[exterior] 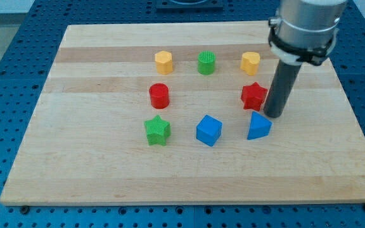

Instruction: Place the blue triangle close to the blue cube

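The blue triangle (258, 126) lies on the wooden board, right of centre. The blue cube (208, 130) sits a short gap to its left. My tip (273, 115) stands just above and to the right of the blue triangle, close to its upper right corner; I cannot tell if it touches. The tip is also just right of the red star (253, 95).
A green star (157, 130) lies left of the blue cube. A red cylinder (159, 95) is above it. A yellow hexagon (163, 61), a green cylinder (206, 63) and a yellow heart (250, 63) form a row near the view's top. The board's right edge (353, 120) is near.
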